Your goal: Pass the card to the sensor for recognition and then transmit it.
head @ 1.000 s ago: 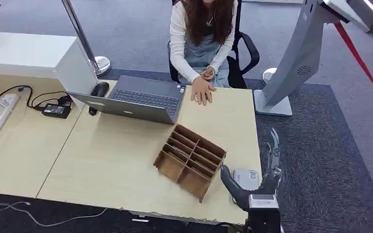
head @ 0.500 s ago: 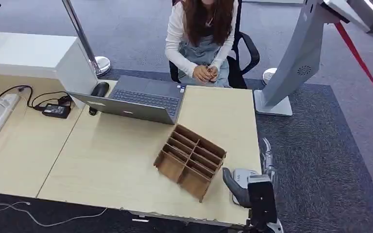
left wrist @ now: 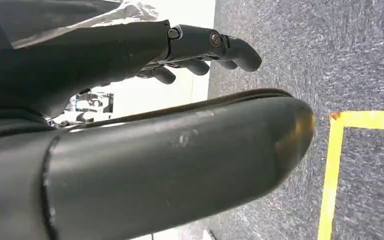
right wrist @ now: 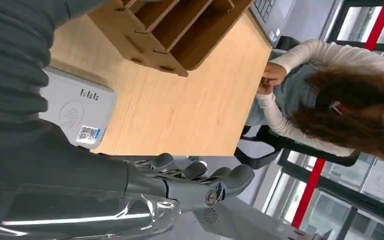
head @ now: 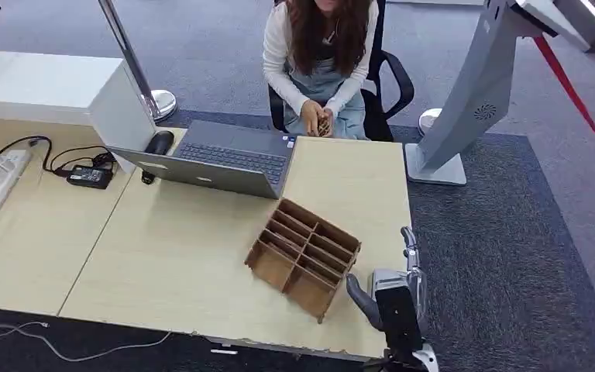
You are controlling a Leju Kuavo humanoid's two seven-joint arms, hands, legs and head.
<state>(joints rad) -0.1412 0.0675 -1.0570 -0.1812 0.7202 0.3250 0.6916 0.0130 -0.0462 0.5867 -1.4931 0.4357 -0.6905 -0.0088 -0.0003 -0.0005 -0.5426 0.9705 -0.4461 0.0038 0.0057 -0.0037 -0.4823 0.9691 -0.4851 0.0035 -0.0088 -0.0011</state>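
Apparently unconfirmed for both scan and handover: right hand above the sensor, fingers spread and empty; left hand likewise empty, fingers apart.

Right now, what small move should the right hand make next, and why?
Probably keep the right hand open and nearly still by the card reader. I see no card in that hand, and its fingers are spread above the table edge. The sensor cannot read anything until a card is picked up.
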